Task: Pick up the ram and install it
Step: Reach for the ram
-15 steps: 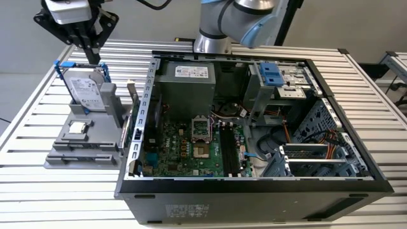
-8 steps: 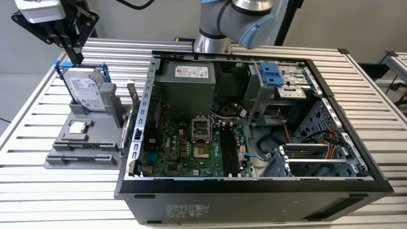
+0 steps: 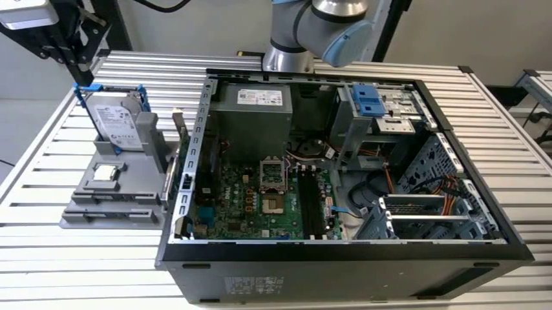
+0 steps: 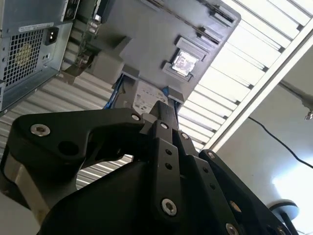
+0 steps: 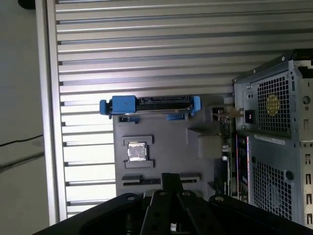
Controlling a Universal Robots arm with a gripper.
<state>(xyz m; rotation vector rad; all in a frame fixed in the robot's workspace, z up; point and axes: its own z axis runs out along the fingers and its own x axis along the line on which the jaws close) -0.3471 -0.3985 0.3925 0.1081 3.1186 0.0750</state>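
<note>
The gripper [image 3: 76, 59] hangs over the far corner of the slatted aluminium table [image 3: 43, 258] at the exterior view's left, above the upright hard drive [image 3: 112, 123] in its blue frame. In both wrist views its black fingertips [image 4: 164, 110] [image 5: 171, 178] are pressed together with nothing between them, so it is closed and empty. The hard drive stands at the back of a grey parts holder [image 3: 112, 210], and a small square silver processor chip [image 3: 105, 172] lies flat in a recess in front of it. The ram [image 3: 178, 129], a thin dark stick, stands on edge in the long slotted rests at the front of that holder, beside the open computer case [image 3: 345, 255] and outside it. In the first wrist view it appears as a narrow dark edge [image 5: 227, 142] partly hidden by the gripper. Inside the case the green motherboard [image 3: 250, 194] lies exposed, with the grey power supply [image 3: 254, 116] behind it. The robot arm [image 3: 319, 26] rises behind the case.
</note>
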